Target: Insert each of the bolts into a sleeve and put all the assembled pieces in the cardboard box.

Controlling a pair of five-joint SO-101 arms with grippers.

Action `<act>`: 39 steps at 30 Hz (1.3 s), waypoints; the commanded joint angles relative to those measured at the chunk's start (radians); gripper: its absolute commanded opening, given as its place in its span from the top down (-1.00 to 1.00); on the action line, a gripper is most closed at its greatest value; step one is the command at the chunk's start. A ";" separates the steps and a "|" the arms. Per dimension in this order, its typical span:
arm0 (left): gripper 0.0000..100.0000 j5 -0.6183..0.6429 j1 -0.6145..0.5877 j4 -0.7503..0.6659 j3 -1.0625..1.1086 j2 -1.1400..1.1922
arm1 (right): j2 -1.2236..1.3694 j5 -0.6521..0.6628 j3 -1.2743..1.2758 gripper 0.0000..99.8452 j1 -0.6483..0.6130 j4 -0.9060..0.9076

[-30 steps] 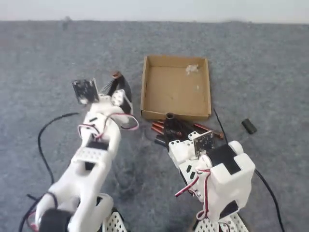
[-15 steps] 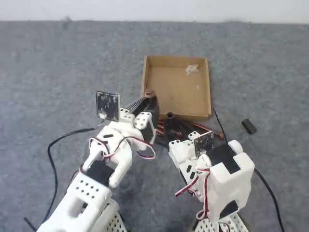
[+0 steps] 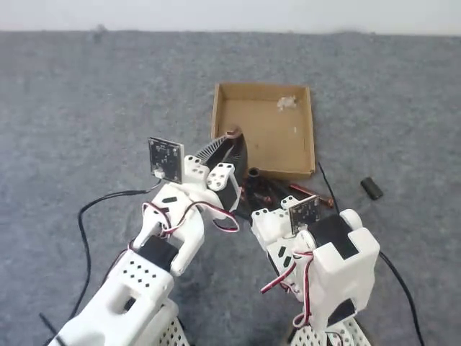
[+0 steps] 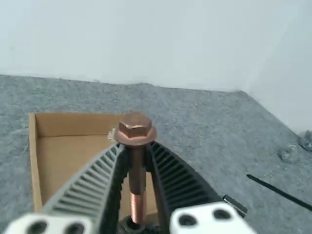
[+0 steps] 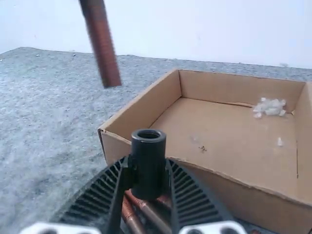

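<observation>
The left pincer pinches a copper bolt upright, head up, over a near corner of the cardboard box, which sits mid-worktop toward the far edge. The right pincer pinches a black sleeve upright, just before the box's near wall. Loose bolts lie there, and a spare sleeve lies nearer the right edge.

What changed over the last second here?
The left gripper, shut on a copper-coloured hex-head bolt, swung right from beside the open cardboard box to its front-left corner, nearing the black cylindrical sleeve held by the right gripper. Right gripper, box, loose bolts and the stray sleeve stayed put.
</observation>
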 commanded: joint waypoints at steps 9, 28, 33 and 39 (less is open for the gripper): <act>0.98 0.008 0.078 0.221 -0.108 -0.002 | -0.001 -0.009 -0.021 0.99 -0.013 -0.025; 0.98 0.014 0.046 0.396 -0.142 -0.224 | 0.001 -0.005 -0.008 0.99 -0.038 -0.025; 0.98 0.014 0.048 0.391 -0.116 -0.224 | -0.007 -0.003 0.014 0.99 -0.059 -0.030; 0.98 0.014 0.048 0.396 -0.114 -0.222 | -0.008 -0.003 0.015 0.99 -0.059 -0.039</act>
